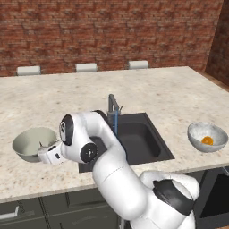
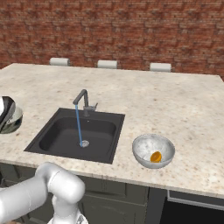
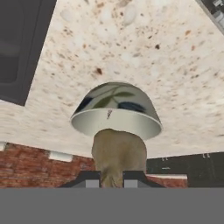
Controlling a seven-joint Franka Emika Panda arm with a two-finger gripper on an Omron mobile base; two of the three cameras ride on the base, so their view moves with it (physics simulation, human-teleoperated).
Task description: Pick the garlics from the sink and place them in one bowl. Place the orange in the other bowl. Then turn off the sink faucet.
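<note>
Hand view gives you the clearest read: the end effector point(image 3: 111, 178) is clamped on the brown garlic point(image 3: 119, 152), which hangs just short of the plain green-grey bowl point(image 3: 116, 111). The view is rolled over, so judge the approach with care.

In the left base view that bowl sits on the surface point(image 1: 147, 89) at about 9 o'clock from the sink point(image 1: 143, 141), with the hand at its near rim. The orange point(image 1: 207, 140) lies in the mottled bowl point(image 1: 207, 136), at about 3 o'clock from the sink.

Your main risk, as I judge it, is letting go too soon. From the rim the garlic could strike the edge and roll onto the surface or off its front. A low pass could also nudge the bowl. Carry the garlic over the bowl's middle before you open.

Water runs from the faucet point(image 2: 83, 103) to the drain point(image 2: 84, 143), so the lever is not yet turned.

You cannot see the pale garlic. The arm covers part of the sink in the left base view, and the plain bowl's inside is hard to read. In the right base view that bowl is cut by the frame at 9 o'clock.
</note>
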